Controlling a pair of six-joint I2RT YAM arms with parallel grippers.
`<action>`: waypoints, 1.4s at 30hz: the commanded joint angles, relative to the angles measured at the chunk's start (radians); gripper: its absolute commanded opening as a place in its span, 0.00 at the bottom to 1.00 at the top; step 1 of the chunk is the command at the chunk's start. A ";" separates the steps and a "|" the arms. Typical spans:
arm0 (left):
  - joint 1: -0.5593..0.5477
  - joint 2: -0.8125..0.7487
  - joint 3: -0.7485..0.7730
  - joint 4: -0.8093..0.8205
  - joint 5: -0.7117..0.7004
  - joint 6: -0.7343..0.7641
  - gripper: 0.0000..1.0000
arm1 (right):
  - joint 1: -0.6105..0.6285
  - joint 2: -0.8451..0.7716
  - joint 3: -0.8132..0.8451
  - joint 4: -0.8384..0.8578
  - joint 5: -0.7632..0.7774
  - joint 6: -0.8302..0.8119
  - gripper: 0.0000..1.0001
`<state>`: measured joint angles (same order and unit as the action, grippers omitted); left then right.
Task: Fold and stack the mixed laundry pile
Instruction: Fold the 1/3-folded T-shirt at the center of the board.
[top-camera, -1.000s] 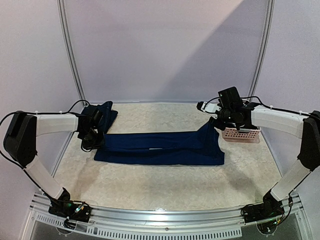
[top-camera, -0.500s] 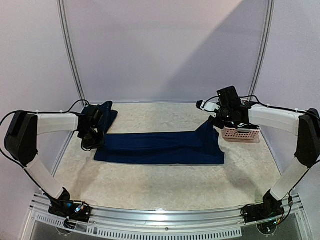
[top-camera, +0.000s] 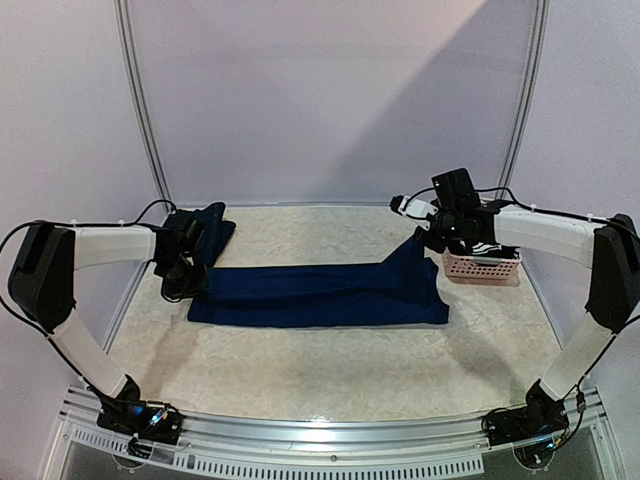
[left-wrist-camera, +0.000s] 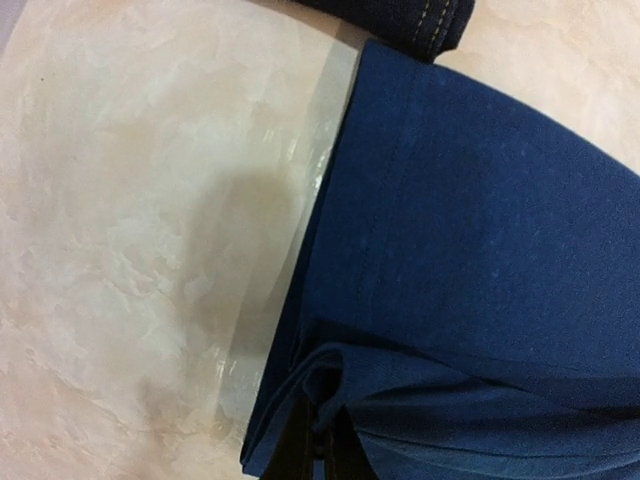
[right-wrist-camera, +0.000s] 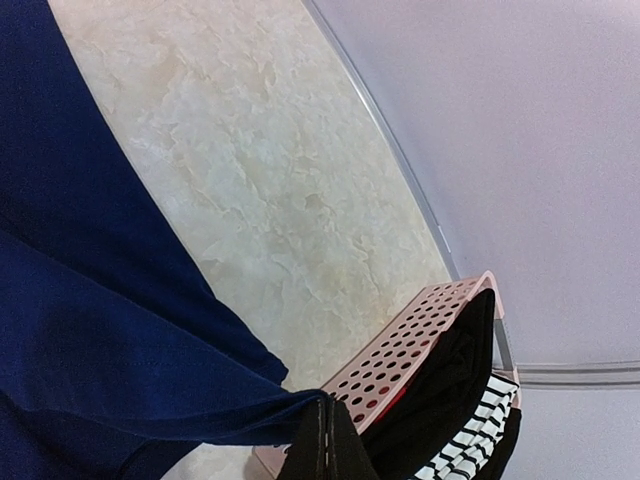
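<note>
The left gripper (top-camera: 186, 283) is pinched shut on the left end of the navy T-shirt (top-camera: 320, 295), low against the table (top-camera: 330, 380) near its left edge; its wrist view shows the closed fingertips (left-wrist-camera: 318, 440) biting into the layered hem. The right gripper (top-camera: 428, 240) is likewise clamped on the shirt's right end, but holds that corner raised off the surface, so the cloth rises in a peak toward it. Between the two grips the shirt lies as a long folded band, its long axis running left to right, roughly parallel to the near edge. Each arm therefore has its own end, and the band's middle lies inward from both. A fold end to end would probably carry the lifted right end along that axis toward the left. Just beyond the left gripper sits the dark denim piece (top-camera: 208, 225); just beside the right one stands the pink basket (top-camera: 490, 268) with the striped piece (right-wrist-camera: 470, 435) inside.
</note>
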<state>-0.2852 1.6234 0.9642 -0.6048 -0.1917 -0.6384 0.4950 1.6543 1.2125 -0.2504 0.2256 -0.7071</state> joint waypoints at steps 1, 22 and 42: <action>0.023 0.019 0.042 -0.003 -0.017 -0.009 0.00 | -0.009 0.033 0.025 0.016 0.006 0.018 0.00; 0.063 0.116 0.042 0.026 0.008 -0.041 0.00 | -0.009 0.104 0.069 0.025 0.012 0.015 0.00; 0.026 -0.115 -0.009 0.068 0.108 0.005 0.36 | -0.031 0.021 0.177 -0.415 -0.247 0.213 0.38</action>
<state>-0.2184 1.5486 0.9783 -0.5503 -0.1585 -0.6968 0.4690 1.7855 1.4258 -0.4511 0.1688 -0.5591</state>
